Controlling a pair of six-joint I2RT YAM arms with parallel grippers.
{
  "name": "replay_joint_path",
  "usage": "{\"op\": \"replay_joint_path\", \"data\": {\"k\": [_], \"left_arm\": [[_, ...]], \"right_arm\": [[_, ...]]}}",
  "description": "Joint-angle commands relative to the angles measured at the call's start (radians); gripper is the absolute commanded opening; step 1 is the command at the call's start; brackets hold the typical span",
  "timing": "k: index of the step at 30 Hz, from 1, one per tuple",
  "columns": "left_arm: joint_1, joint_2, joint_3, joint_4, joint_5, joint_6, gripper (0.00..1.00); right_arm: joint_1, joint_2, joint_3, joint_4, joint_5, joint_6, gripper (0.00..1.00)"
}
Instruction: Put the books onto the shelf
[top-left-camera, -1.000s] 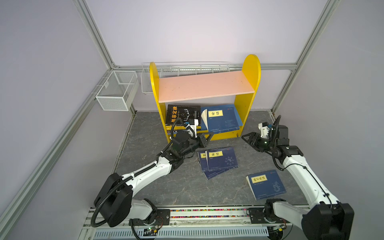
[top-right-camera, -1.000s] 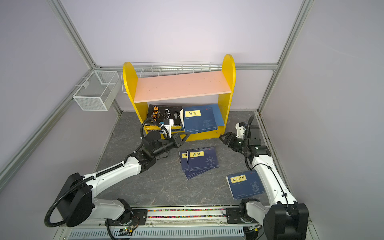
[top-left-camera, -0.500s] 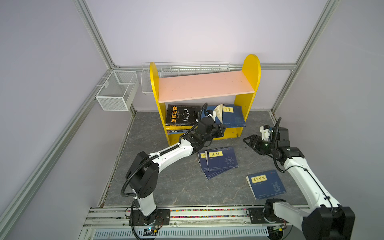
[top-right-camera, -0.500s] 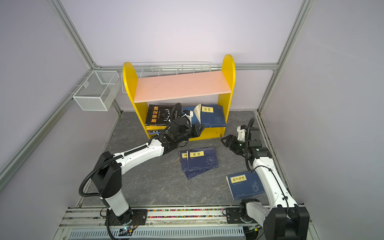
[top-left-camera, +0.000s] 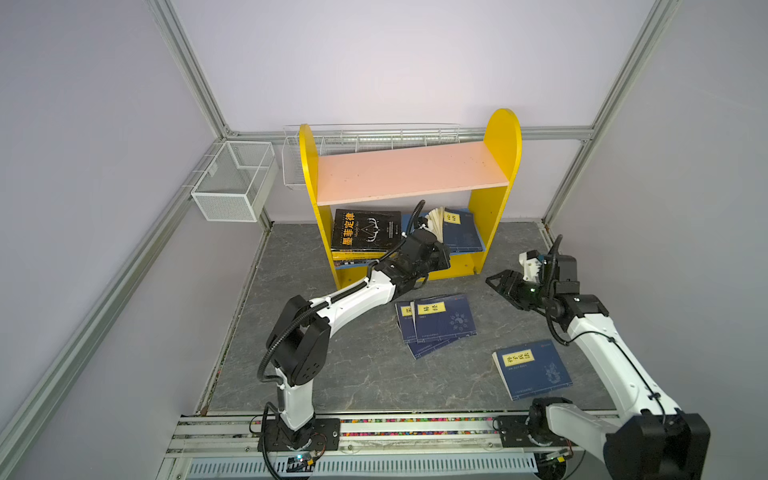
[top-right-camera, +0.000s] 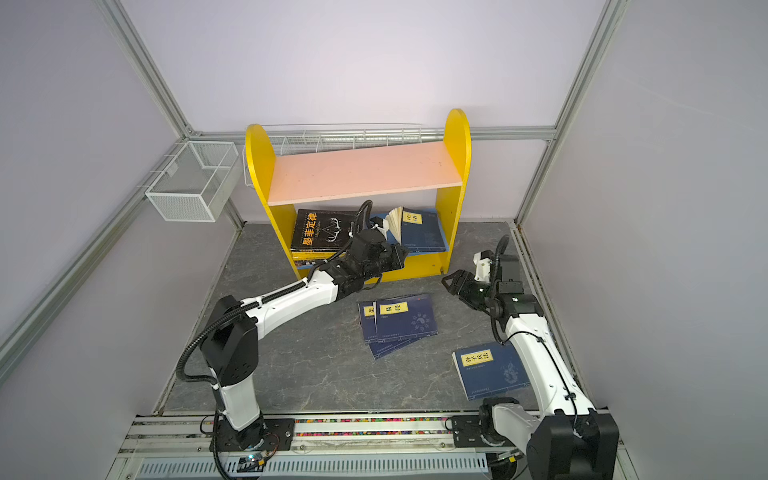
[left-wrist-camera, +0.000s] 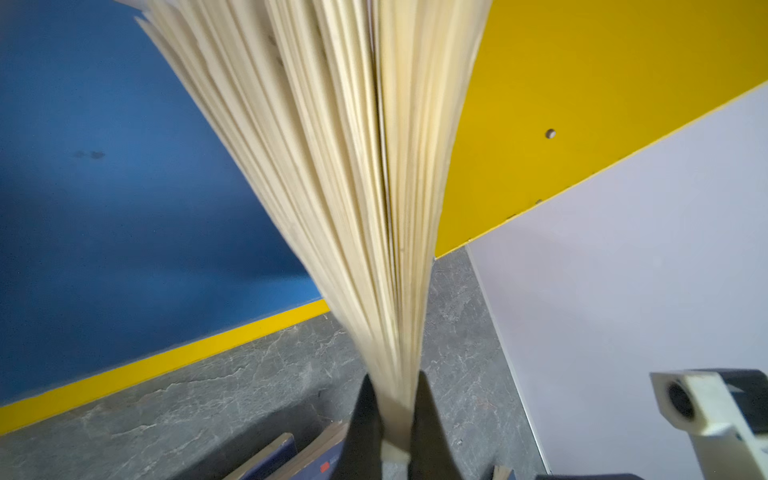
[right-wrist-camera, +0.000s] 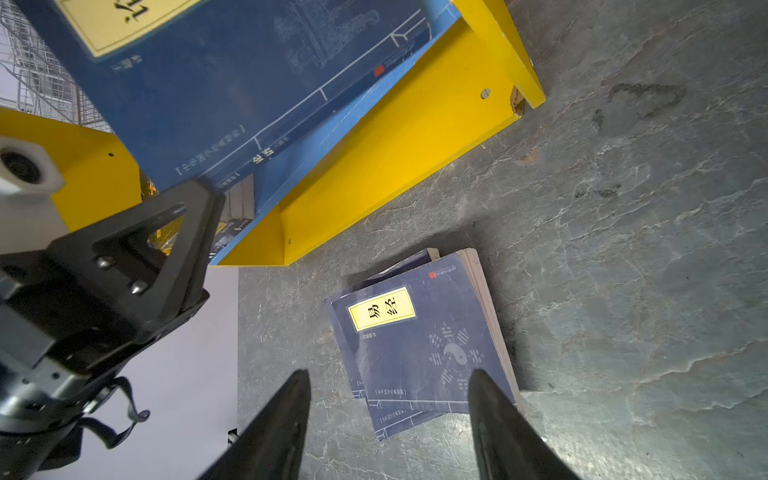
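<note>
One navy book (top-left-camera: 459, 230) is pinched tight by the left gripper (left-wrist-camera: 395, 386), and its pages fan out. It is at the right end of the blue lower board (left-wrist-camera: 124, 166) of the shelf (top-left-camera: 503, 141). A black book (top-left-camera: 365, 228) lies on a small pile (top-left-camera: 353, 254) at the board's left end. The right gripper (right-wrist-camera: 390, 376) has its jaws wide and holds nothing, above the grey floor (top-left-camera: 332, 374) by the shelf's right side. A pile of navy books (top-left-camera: 440, 322) lies mid-floor, and a lone navy book (top-left-camera: 532, 368) near the front right corner.

The grey table (top-left-camera: 353, 374) bears the shelf (top-left-camera: 415, 174), a navy book stack (top-left-camera: 442, 322) and a lone navy book (top-left-camera: 534, 370).
</note>
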Motion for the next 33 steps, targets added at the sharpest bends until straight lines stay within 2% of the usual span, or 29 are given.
{"op": "replay_joint_path", "data": {"k": [1, 7, 8, 12, 14, 15, 19, 21, 26, 33], "left_arm": [[0.008, 0.042, 0.072, -0.004, -0.012, 0.020, 0.00], [0.021, 0.112, 0.181, -0.099, 0.014, 0.057, 0.00], [0.022, 0.118, 0.197, -0.118, 0.012, 0.065, 0.03], [0.022, 0.141, 0.238, -0.175, 0.003, 0.082, 0.42], [0.023, 0.144, 0.244, -0.186, -0.010, 0.081, 0.55], [0.023, 0.146, 0.246, -0.192, -0.020, 0.081, 0.61], [0.022, 0.157, 0.265, -0.214, -0.049, 0.088, 0.72], [0.022, 0.166, 0.290, -0.245, -0.066, 0.088, 0.88], [0.022, 0.193, 0.373, -0.364, -0.132, 0.078, 0.97], [0.006, 0.176, 0.388, -0.396, -0.150, 0.091, 1.00]], "right_arm": [[-0.002, -0.020, -0.013, -0.020, -0.019, -0.024, 0.63], [-0.003, -0.026, -0.013, -0.029, -0.019, -0.033, 0.63], [-0.003, -0.026, -0.013, -0.030, -0.019, -0.033, 0.63], [-0.003, -0.027, -0.016, -0.029, -0.016, -0.035, 0.63], [-0.003, -0.026, -0.018, -0.028, -0.017, -0.033, 0.63], [-0.002, -0.025, -0.018, -0.026, -0.017, -0.031, 0.63], [-0.001, -0.021, -0.018, -0.024, -0.016, -0.033, 0.63], [0.002, -0.021, -0.018, -0.029, -0.007, -0.036, 0.63], [0.010, -0.025, -0.006, -0.061, 0.030, -0.063, 0.63], [0.024, -0.022, 0.010, -0.111, 0.074, -0.100, 0.63]]}}
